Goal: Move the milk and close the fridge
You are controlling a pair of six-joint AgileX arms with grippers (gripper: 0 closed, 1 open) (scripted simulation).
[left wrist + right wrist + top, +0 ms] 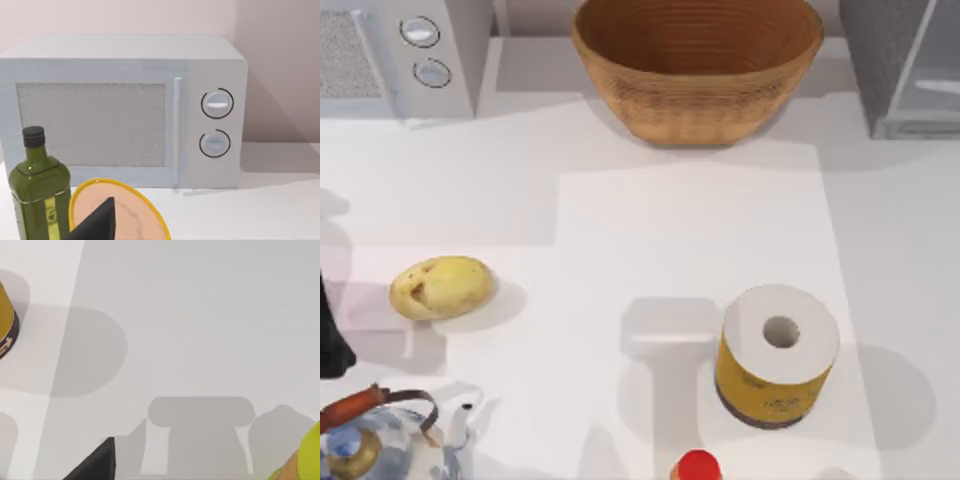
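Top view, read as a clock face from the middle of the white table (650, 230): the fridge (895, 65) stands at 2 o'clock, a dark-grey box cut off by the edge, with a pale silvery panel along its outer side. I cannot tell how far that panel stands from the body. A woven basket (697, 65) sits at 12 o'clock, well apart from the fridge. The light-grey microwave (405, 55) with its two round knobs is at 10 o'clock. A potato (440, 288) lies on its own at 9 o'clock. The paper roll (777, 355), white with a yellow wrap, stands upright at 5 o'clock. A red cap (697, 467) shows at 6 o'clock, near the roll but not touching it. A kettle (380, 440) with a brown handle is at 8 o'clock. A dark part of my left arm (332, 340) shows at the 9 o'clock edge, between the potato and the kettle.

Left wrist view faces the microwave front. A green bottle (37, 195) with a black cap stands before it, just beside a pinkish disc (122, 212) with a yellow rim. The left gripper (100, 222) shows as one dark wedge over the disc. Whether that claw is spread or pressed together, I cannot tell.

Right wrist view looks down on bare table with the roll's yellow edge nearby. The right gripper (97, 465) is again one dark wedge, and I cannot tell its state either.
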